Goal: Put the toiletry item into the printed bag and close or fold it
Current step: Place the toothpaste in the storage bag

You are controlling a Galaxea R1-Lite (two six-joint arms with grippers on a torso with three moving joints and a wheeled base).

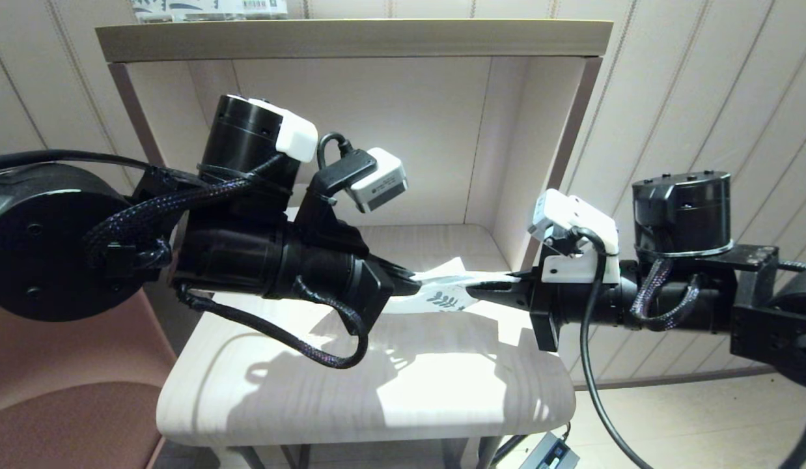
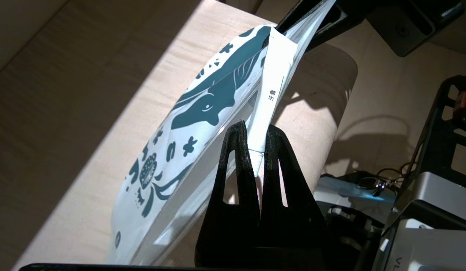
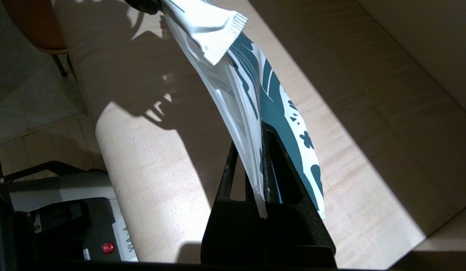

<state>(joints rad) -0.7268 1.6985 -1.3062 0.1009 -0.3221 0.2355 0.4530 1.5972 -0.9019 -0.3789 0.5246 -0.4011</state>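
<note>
The printed bag (image 1: pixel 442 299) is a white, partly clear pouch with dark teal whale and flower print. It hangs in the air above the table, stretched between my two grippers. My right gripper (image 1: pixel 500 286) (image 3: pixel 250 139) is shut on one edge of the bag (image 3: pixel 270 101). My left gripper (image 1: pixel 413 285) (image 2: pixel 255 131) is shut on the toiletry item (image 2: pixel 276 75), a flat white sachet with small printed characters and a serrated end (image 3: pixel 214 30). The sachet lies along the clear side of the bag (image 2: pixel 203 113). I cannot tell whether it is inside the bag.
Below the grippers is a pale wooden table (image 1: pixel 377 391) with a boxed back and a top shelf (image 1: pixel 351 39). A printed package with a barcode (image 1: pixel 208 8) lies on that shelf. A brown chair (image 1: pixel 64 404) stands at the left, and a grey device (image 1: pixel 549 453) on the floor.
</note>
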